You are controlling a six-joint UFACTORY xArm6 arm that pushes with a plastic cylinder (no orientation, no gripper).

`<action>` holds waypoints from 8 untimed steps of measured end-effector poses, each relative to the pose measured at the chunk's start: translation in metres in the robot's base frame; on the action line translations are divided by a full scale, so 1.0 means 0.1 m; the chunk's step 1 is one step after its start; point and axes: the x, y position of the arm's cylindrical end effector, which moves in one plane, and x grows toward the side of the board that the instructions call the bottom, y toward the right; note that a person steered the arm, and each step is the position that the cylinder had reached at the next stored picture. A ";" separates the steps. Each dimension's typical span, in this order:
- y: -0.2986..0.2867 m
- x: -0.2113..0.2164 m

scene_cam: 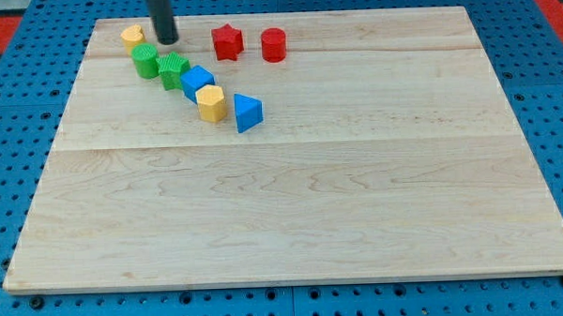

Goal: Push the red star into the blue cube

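Note:
The red star (227, 42) lies near the view's top, left of centre. The blue cube (197, 82) sits below and to the left of it, in a slanted row of blocks, apart from the star. My tip (167, 40) is at the view's top left, left of the red star with a gap between them, just right of a yellow block (133, 36) and above the green blocks.
A red cylinder (274, 45) stands right of the star. The slanted row holds a green cylinder (146, 60), a green block (172, 70), a yellow hexagonal block (211, 102) and a blue triangular block (247, 112). The wooden board (292, 195) lies on a blue pegboard.

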 end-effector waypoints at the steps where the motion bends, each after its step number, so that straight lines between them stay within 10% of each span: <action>1: 0.01 0.00; 6: 0.21 -0.42; 8: 0.97 0.08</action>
